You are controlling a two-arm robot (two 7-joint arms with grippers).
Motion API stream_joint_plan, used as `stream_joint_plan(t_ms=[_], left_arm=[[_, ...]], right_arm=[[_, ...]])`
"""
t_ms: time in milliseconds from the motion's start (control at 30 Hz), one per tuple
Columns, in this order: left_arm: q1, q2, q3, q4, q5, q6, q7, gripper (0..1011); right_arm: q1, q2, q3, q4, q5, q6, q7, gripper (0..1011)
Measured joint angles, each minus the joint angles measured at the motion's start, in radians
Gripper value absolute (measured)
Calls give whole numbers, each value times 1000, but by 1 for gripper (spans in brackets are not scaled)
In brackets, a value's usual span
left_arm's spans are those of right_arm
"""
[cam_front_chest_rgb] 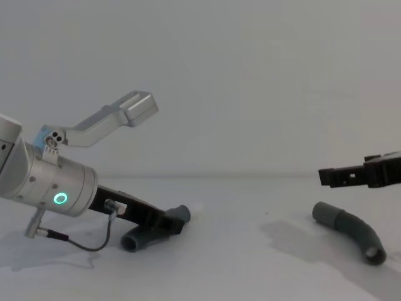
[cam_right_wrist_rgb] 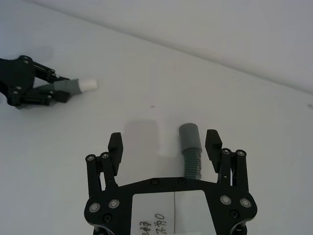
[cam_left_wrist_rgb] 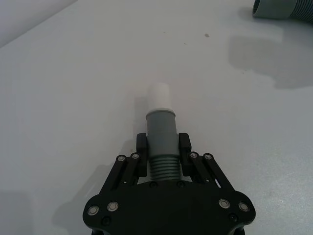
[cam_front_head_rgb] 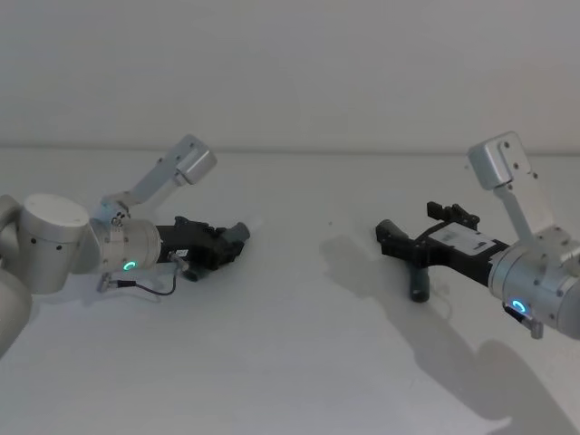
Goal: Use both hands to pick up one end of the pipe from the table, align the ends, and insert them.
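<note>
Jaws of the left gripper [cam_left_wrist_rgb: 163, 145] clamp the white-tipped hose [cam_left_wrist_rgb: 161, 125], lower left in the chest view, while the right gripper [cam_right_wrist_rgb: 165, 142] gapes over the grey-cuffed hose [cam_front_chest_rgb: 351, 229] lower right on the table [cam_front_chest_rgb: 250, 269] and should drop squarely behind its cuff.

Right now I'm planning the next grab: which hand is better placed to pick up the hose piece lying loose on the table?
The right hand: it is open and hovers over the loose hose piece on the table. The left hand is shut on the white-tipped piece, farther off.
</note>
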Motion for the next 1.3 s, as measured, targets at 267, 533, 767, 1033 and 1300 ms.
stream_joint_plan(t_ms=[267,533,767,1033,1300], left_arm=[[0,0,0,0,0,0,0,370],[0,0,0,0,0,0,0,370],[0,0,0,0,0,0,0,370],[0,0,0,0,0,0,0,370],[0,0,0,0,0,0,0,370]], right_arm=[[16,-3,-3,39,-2,17,-3,1001],[26,-13,-8,83,-12,17,-6,1001],[38,-24,-12,127,-20,10,-5,1001],[54,-37,-18,173,-28,-1,2,1001],[68,-49,-22,213,-35,-8,14,1001]])
